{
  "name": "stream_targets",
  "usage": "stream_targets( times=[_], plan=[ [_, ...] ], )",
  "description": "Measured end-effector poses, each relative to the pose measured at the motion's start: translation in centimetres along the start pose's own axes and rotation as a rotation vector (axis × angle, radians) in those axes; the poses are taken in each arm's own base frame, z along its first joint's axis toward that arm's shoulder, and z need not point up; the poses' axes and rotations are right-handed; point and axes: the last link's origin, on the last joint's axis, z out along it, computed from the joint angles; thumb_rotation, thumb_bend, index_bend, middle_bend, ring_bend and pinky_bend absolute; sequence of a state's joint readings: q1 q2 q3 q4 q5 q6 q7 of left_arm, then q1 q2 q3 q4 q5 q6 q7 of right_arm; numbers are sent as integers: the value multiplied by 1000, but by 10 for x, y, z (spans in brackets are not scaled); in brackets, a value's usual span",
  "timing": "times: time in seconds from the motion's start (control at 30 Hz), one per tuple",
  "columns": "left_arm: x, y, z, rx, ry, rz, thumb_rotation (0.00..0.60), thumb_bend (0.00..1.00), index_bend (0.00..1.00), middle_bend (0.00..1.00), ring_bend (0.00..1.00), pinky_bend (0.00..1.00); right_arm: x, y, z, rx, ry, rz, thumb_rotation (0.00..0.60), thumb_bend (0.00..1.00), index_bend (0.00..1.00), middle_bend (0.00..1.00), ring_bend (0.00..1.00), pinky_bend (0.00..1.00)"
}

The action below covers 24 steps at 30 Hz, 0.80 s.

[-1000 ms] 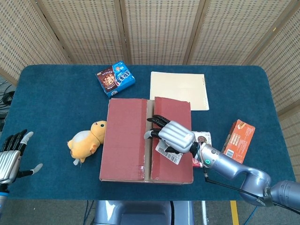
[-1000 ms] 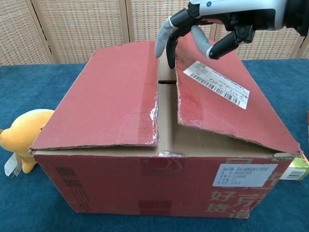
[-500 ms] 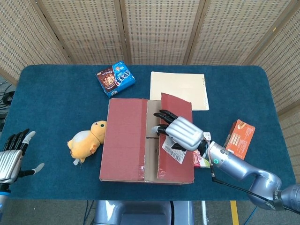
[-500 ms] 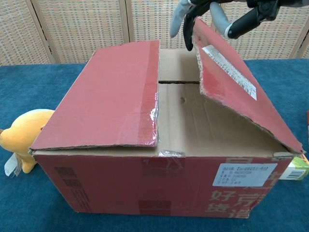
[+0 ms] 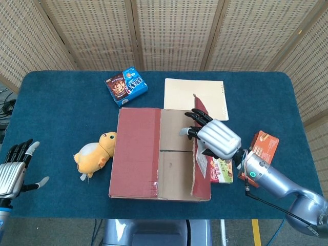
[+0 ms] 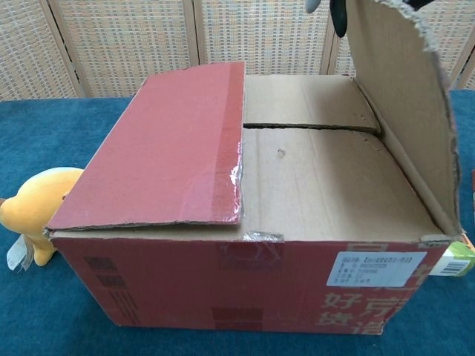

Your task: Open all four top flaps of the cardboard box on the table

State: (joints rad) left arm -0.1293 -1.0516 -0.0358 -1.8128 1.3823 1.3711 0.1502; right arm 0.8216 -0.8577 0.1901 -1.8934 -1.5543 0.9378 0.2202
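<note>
Mid-tabletop, the cardboard box (image 5: 160,154) sat with its right flap (image 6: 401,96) upright, gripped by the right hand (image 5: 218,139); the left hand (image 5: 13,174), fingers spread, idled at eight o'clock. Stiff, light flaps probably lift best at free edges.

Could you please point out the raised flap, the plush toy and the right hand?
Raised flap (image 6: 404,111), chest view, its brown inner face.
Plush toy (image 5: 95,152), head view, its body.
Right hand (image 5: 218,138), head view, its back.

A yellow plush duck (image 5: 95,154), blue snack box (image 5: 126,85), beige folder (image 5: 195,97) and orange carton (image 5: 261,152) (perhaps juice) lie on the bench (image 5: 61,102).
</note>
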Motion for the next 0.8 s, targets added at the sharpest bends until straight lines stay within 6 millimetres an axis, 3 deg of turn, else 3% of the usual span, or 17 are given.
stream_targets(
  times=[0.5,0.8],
  plan=[
    [1,3,2,-5,5,9,508,212,63,0,0,0,36,24,-30,-121,65,-84,600,1000,293,456,69,0],
    [2,3,2,-4,5,13,508,212,63,0,0,0,39,47,-54,-222,62,-109,600,1000,293,456,69,0]
  ],
)
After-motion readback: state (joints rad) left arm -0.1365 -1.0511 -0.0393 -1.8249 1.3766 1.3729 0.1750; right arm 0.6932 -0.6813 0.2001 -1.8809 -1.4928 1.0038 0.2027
